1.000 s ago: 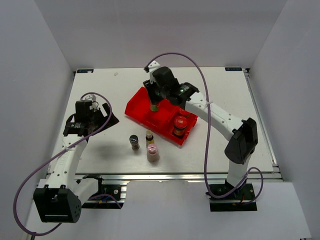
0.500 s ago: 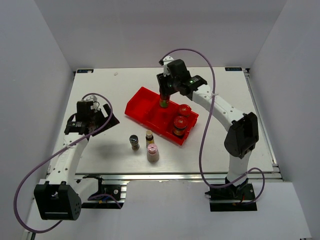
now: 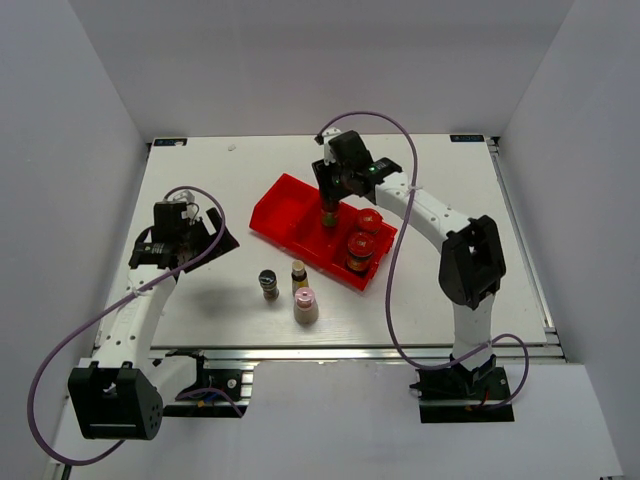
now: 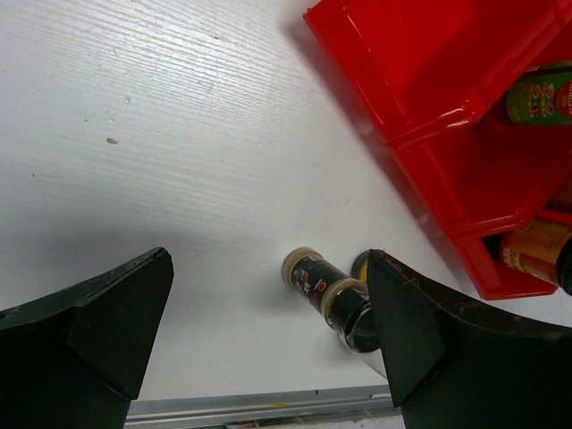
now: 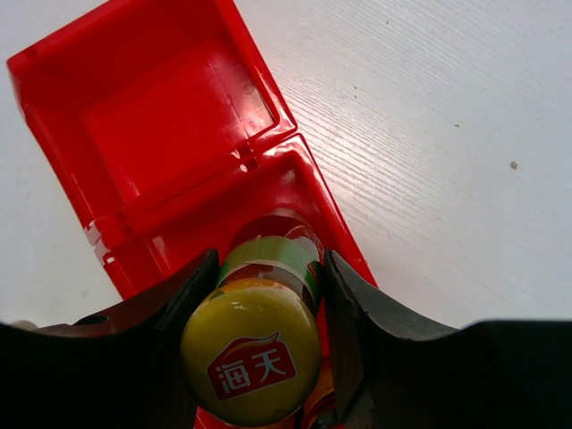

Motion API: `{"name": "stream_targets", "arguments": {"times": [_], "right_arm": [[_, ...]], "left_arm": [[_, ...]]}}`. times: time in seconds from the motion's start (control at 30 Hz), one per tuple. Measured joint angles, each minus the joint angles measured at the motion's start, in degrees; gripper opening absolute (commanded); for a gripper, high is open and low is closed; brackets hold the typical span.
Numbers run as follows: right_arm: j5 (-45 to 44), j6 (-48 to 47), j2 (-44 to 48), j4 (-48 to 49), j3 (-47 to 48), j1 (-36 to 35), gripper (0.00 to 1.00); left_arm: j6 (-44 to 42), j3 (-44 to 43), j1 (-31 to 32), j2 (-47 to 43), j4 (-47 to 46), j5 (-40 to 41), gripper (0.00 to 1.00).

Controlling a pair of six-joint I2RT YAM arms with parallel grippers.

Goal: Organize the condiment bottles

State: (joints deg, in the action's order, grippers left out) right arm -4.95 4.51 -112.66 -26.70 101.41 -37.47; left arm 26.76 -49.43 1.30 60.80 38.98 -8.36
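The right gripper has swung its pinched yellow-capped bottle to the red tray's middle compartment, beside two red-lidded jars; three bottles wait by the tabletop's near edge, left gripper spread idle.

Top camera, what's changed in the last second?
The right gripper, shut on a yellow-capped bottle, carried it rightward over the red tray toward the red-lidded jars. The left gripper, black-capped shaker, other yellow-capped bottle and pink-capped bottle stayed put.

Table lies bare left of the red tray; three bottles cluster, seemingly tight, before it.
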Motion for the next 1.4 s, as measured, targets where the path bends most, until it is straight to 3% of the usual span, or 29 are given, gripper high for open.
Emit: {"name": "stream_targets", "arguments": {"times": [0.17, 0.4, 0.9, 1.2, 1.4], "right_arm": [[0.02, -0.02, -1.53, 1.57, -0.72, 0.57, 0.34], [0.07, 0.0, -1.81, 5.55, -3.76, 0.72, 0.44], [-0.83, -0.11, 0.07, 9.29, -6.82, 0.72, 0.89], [1.66, -0.15, 6.01, 9.14, -6.82, 0.72, 0.89], [4.33, -0.15, 15.5, 8.07, -10.36, 0.09, 0.89]], "left_arm": [[0.02, 0.0, 0.0, 0.0, -0.02, 0.0, 1.0], [0.02, 0.2, 0.0, 0.0, -0.04, 0.0, 1.0], [0.02, 0.24, 0.0, -0.15, -0.02, 0.0, 1.0], [0.02, 0.24, 0.0, -0.31, -0.02, 0.0, 1.0], [0.15, 0.24, 0.0, -0.33, -0.22, -0.24, 1.0]]}}
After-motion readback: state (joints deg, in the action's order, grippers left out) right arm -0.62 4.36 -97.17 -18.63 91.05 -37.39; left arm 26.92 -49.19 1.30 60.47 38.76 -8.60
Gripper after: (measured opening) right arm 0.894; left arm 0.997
